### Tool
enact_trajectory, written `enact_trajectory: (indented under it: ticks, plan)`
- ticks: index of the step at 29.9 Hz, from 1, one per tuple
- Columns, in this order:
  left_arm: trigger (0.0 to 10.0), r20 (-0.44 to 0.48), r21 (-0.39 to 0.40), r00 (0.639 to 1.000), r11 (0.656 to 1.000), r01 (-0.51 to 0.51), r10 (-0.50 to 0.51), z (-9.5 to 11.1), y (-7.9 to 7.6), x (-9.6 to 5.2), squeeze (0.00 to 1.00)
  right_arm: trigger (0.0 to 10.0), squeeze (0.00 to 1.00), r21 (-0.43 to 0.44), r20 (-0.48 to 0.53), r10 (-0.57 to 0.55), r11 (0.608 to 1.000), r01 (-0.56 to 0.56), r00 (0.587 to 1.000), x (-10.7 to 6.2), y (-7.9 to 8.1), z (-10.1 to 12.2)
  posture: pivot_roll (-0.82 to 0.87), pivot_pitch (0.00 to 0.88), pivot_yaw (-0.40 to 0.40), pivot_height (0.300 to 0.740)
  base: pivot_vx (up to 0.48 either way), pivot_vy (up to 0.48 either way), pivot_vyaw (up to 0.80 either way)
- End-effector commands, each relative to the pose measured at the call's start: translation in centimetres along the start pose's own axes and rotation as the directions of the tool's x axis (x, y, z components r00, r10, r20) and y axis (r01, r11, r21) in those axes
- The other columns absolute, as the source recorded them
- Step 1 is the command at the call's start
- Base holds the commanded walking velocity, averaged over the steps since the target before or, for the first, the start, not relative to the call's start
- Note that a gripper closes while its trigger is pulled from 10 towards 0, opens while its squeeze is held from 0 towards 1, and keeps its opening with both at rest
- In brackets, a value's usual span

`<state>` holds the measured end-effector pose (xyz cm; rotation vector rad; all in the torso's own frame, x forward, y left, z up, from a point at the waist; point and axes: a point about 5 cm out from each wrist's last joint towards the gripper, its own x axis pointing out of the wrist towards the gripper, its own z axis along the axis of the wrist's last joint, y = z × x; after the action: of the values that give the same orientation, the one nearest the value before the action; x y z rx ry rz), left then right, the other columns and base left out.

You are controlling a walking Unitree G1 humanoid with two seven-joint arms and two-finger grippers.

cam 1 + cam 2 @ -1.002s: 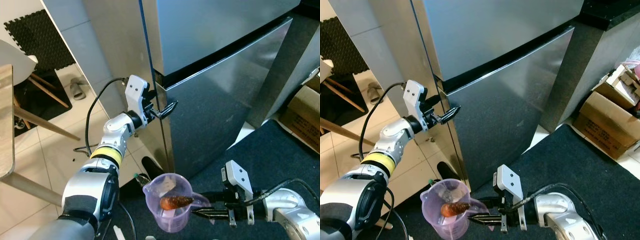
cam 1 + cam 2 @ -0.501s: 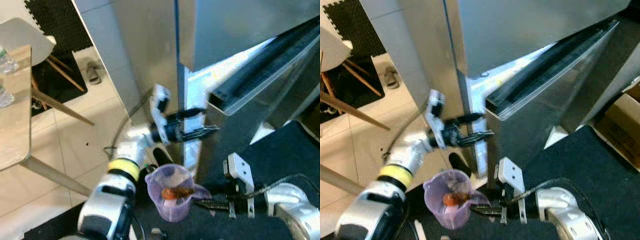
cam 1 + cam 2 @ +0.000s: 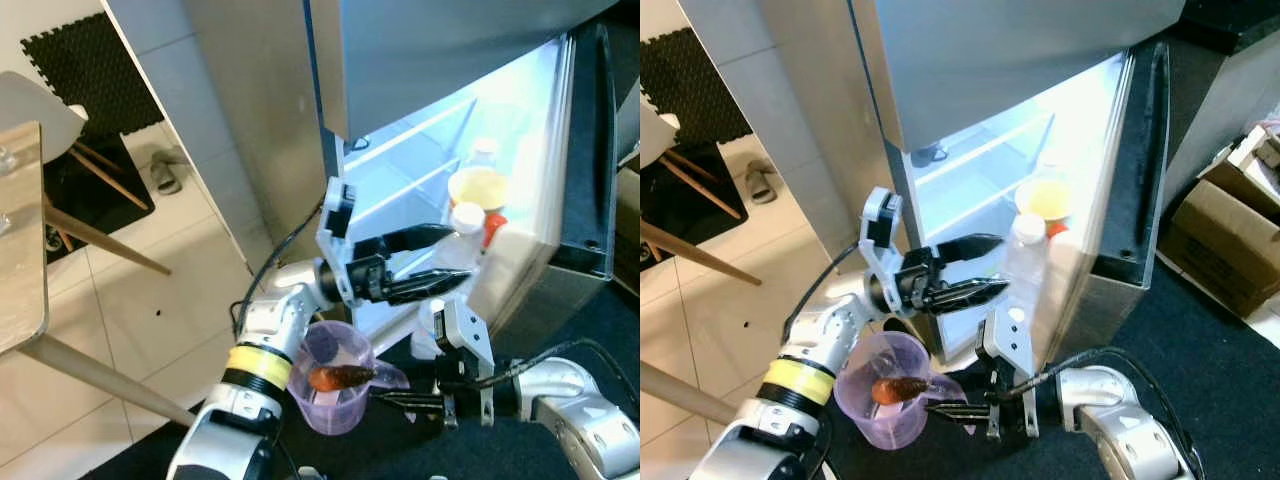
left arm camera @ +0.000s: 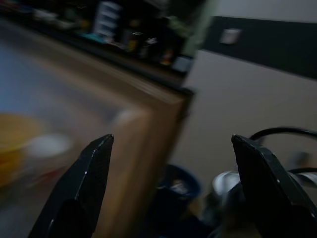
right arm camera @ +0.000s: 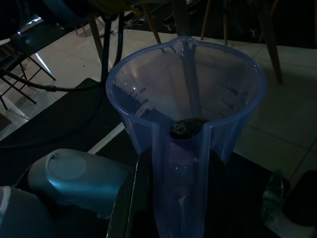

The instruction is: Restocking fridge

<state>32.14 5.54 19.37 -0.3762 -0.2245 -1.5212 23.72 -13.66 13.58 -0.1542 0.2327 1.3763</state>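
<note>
The fridge [image 3: 590, 190] door stands open, so access is done, but the jug [image 3: 335, 385] with a carrot [image 3: 340, 377] remains outside, held low by its handle in the right gripper's [image 3: 405, 402] closed fingers, left gripper [image 3: 440, 258] open.

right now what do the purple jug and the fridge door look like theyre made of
Jug: likely thin translucent plastic, tinted purple; the orange item inside shows through its wall, and moulded measuring marks appear in the right wrist view. The right gripper holds its handle.
Fridge door: brushed, stainless-looking metal outside by its grey sheen, though it could be a coated finish; black seal along the inner edge.
</note>
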Motion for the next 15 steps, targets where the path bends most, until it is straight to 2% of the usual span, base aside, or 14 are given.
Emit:
enact_trajectory:
  ticks: [1,2,3,5,6,7,8,10,11,12,13,14,15]
  plan:
    - [10.0,-0.029,0.015,0.993,0.993,-0.114,0.115,-0.4,0.6,-2.4,0.0,10.0,0.0,-0.022,0.016,0.012,1.0,-0.012,1.0,0.3,0.0,0.2,-0.09,0.131,0.115,0.74,0.0,0.0,0.0]
    - [10.0,-0.038,0.024,0.986,0.987,-0.16,0.161,-0.4,0.8,-3.2,0.0,10.0,0.0,-0.023,0.016,0.01,1.0,-0.01,1.0,0.3,0.0,0.2,-0.09,0.131,0.115,0.74,0.0,0.0,0.0]
    - [10.0,-0.038,0.024,0.986,0.987,-0.16,0.161,-0.4,0.8,-3.2,0.0,10.0,0.0,-0.023,0.016,0.01,1.0,-0.01,1.0,0.3,0.0,0.2,-0.09,0.131,0.115,0.74,0.0,0.0,0.0]
    - [10.0,-0.029,0.077,0.936,0.934,-0.349,0.352,0.0,1.7,-6.1,0.0,10.0,0.0,-0.028,-0.005,-0.018,0.999,0.018,1.0,0.2,-0.5,-0.1,-0.09,0.121,0.113,0.74,0.0,0.0,0.0]
    - [10.0,-0.029,0.077,0.936,0.934,-0.349,0.352,0.0,1.7,-6.1,0.0,10.0,0.0,-0.028,-0.005,-0.018,0.999,0.018,1.0,0.2,-0.5,-0.1,-0.09,0.121,0.113,0.74,0.0,0.0,0.0]
    - [10.0,-0.019,0.107,0.892,0.888,-0.448,0.452,0.3,2.1,-7.7,0.0,10.0,0.0,-0.025,-0.014,-0.033,0.999,0.033,0.999,0.0,-0.7,-0.4,-0.08,0.113,0.11,0.74,0.0,0.0,0.0]
    - [10.0,-0.019,0.107,0.892,0.888,-0.448,0.452,0.3,2.1,-7.7,0.0,10.0,0.0,-0.025,-0.014,-0.033,0.999,0.033,0.999,0.0,-0.7,-0.4,-0.08,0.113,0.11,0.74,0.0,0.0,0.0]
    - [10.0,0.024,0.15,0.791,0.78,-0.608,0.612,0.9,2.5,-11.1,0.0,10.0,0.0,-0.012,-0.041,-0.075,0.997,0.074,0.996,-0.8,-1.3,-1.0,-0.07,0.106,0.111,0.74,0.0,0.0,0.0]
    - [10.0,0.024,0.15,0.791,0.78,-0.608,0.612,0.9,2.5,-11.1,0.0,10.0,0.0,-0.012,-0.041,-0.075,0.997,0.074,0.996,-0.8,-1.3,-1.0,-0.07,0.106,0.111,0.74,0.0,0.0,0.0]
    - [10.0,0.035,0.165,0.745,0.732,-0.662,0.666,1.0,2.5,-12.5,0.0,10.0,0.0,-0.006,-0.055,-0.099,0.995,0.099,0.994,-1.4,-1.6,-1.4,-0.07,0.103,0.11,0.74,0.0,0.0,0.0]
    - [10.0,0.041,0.176,0.714,0.698,-0.694,0.699,1.1,2.5,-13.5,0.0,10.0,0.0,-0.003,-0.064,-0.117,0.993,0.117,0.991,-1.7,-1.8,-1.6,-0.07,0.103,0.11,0.74,0.0,0.0,0.0]
    - [10.0,0.041,0.176,0.714,0.698,-0.694,0.699,1.1,2.5,-13.5,0.0,10.0,0.0,-0.003,-0.064,-0.117,0.993,0.117,0.991,-1.7,-1.8,-1.6,-0.07,0.103,0.11,0.74,0.0,0.0,0.0]
    - [10.0,0.048,0.179,0.675,0.658,-0.731,0.736,1.0,2.4,-14.6,0.0,10.0,0.0,0.004,-0.068,-0.144,0.99,0.144,0.987,-2.3,-2.1,-1.9,-0.06,0.101,0.109,0.74,0.0,0.0,0.0]
